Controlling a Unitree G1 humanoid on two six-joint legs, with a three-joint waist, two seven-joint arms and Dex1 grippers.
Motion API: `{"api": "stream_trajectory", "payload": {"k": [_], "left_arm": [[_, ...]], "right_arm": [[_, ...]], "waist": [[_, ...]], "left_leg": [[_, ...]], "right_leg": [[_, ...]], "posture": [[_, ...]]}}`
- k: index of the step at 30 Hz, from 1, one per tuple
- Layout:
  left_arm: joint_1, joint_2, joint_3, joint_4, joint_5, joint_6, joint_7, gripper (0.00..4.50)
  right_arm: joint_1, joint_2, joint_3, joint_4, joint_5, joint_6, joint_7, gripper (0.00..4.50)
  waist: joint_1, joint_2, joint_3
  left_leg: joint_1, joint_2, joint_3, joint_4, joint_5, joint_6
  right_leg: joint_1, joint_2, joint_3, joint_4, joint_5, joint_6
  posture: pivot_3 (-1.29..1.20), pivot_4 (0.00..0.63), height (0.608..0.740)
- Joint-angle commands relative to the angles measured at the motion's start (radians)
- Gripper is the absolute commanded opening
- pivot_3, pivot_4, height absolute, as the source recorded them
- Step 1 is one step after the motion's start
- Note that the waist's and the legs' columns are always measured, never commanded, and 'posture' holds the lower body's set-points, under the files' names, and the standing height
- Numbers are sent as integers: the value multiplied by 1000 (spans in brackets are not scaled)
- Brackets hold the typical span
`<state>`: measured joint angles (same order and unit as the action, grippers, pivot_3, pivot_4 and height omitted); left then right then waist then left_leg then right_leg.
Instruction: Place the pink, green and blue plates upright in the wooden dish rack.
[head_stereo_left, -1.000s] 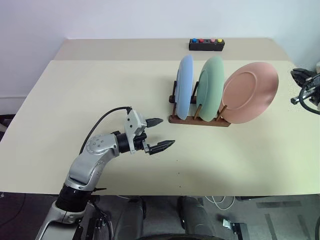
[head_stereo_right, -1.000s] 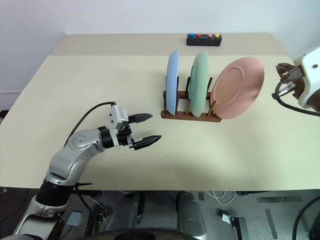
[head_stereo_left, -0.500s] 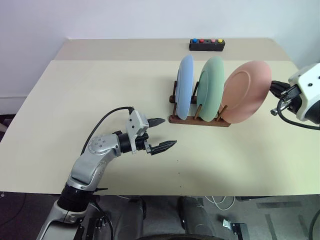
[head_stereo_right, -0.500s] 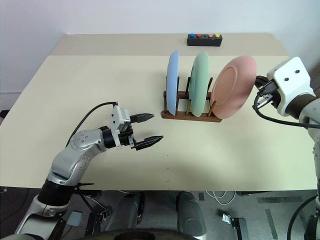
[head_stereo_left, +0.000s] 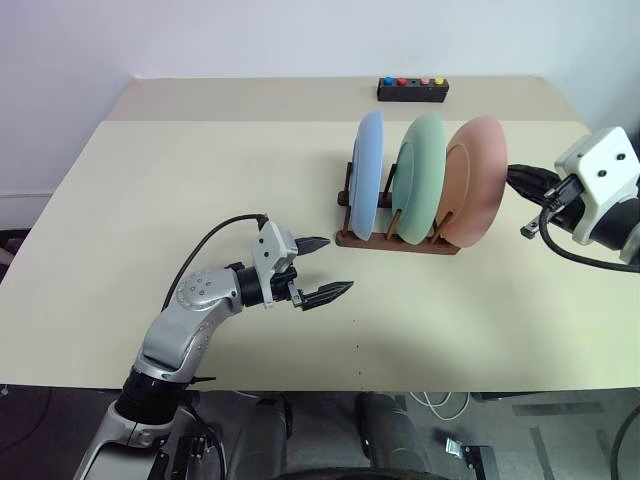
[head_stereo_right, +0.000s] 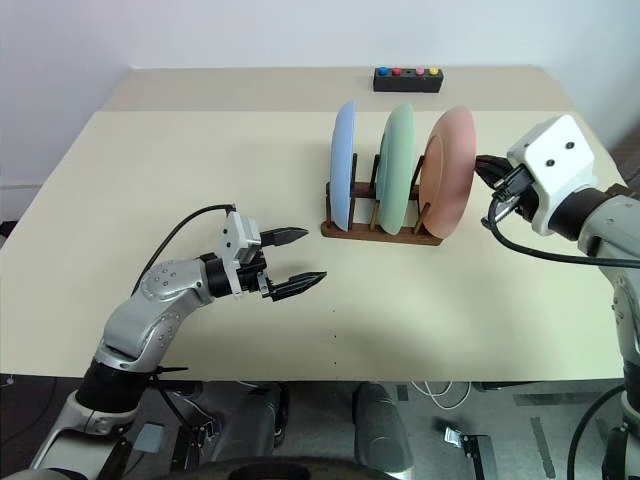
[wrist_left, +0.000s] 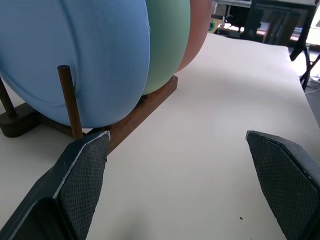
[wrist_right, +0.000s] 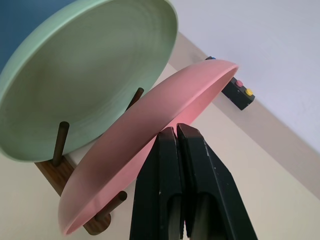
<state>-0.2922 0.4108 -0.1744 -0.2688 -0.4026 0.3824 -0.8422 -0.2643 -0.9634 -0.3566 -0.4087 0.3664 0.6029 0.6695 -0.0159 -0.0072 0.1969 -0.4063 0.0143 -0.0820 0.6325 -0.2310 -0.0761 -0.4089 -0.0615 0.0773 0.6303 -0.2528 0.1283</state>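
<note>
Right wrist view shows the right pincer (wrist_right: 176, 131) closed with nothing between its fingers, its tips against the front of the pink plate (wrist_right: 150, 145), which leans in the wooden dish rack (head_stereo_right: 380, 229); the green plate (head_stereo_right: 399, 168) and blue plate (head_stereo_right: 343, 162) stand upright in their slots; the left pincer (head_stereo_right: 297, 258) hangs open over the worktop (head_stereo_right: 180, 170); I judge only straightening the pink plate remains.

Plates, pink (head_stereo_left: 474, 180), green (head_stereo_left: 421, 176), blue (head_stereo_left: 368, 186): matt plastic, smooth. Rack (head_stereo_left: 398, 240): dark brown wood w/ thin round pegs, satin finish. Table (head_stereo_left: 200, 190): smooth matt beige top; left gripper (wrist_left: 180, 185) pads (wrist_left: 82, 172): black, fine textured grid.
</note>
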Motion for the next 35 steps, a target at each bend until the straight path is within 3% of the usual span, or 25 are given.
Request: {"api": "stream_trajectory", "payload": {"k": [1, 9, 15, 25, 35], "left_arm": [[-3, -3, 15, -17, 4, -24, 9, 4500], [6, 23, 95, 84, 58, -92, 72, 4500], [59, 82, 187, 149, 68, -139, 79, 4500], [110, 102, 230, 159, 72, -164, 93, 4500], [114, 49, 212, 169, 80, -173, 135, 4500]], "right_arm": [[-9, -5, -39, 55, -36, -28, -27, 31], [176, 100, -161, 343, -67, -270, -5, 31], [227, 186, -196, 468, -18, -390, 46, 31], [196, 241, -176, 588, 66, -467, 154, 31], [123, 266, -166, 697, 53, -509, 118, 31]], "waist": [[0, 0, 0], [1, -1, 0], [-12, 0, -1], [-5, 0, -1], [-4, 0, -1]], "left_leg": [[0, 0, 0, 0, 0, 0], [1, 0, 0, 0, 0, 0], [3, 0, 0, -2, 0, 0], [4, 0, 0, -1, 0, 0], [4, 0, 1, 0, 0, 0]], "right_leg": [[0, 0, 0, 0, 0, 0], [1, 0, 0, 0, 1, 2], [1, 0, 0, 1, 1, 2], [3, 0, 0, 1, 1, 2], [4, 0, 1, 1, 1, 2]], "posture": [[0, 150, 730], [0, 150, 730], [0, 150, 730], [0, 150, 730], [0, 150, 730]]}}
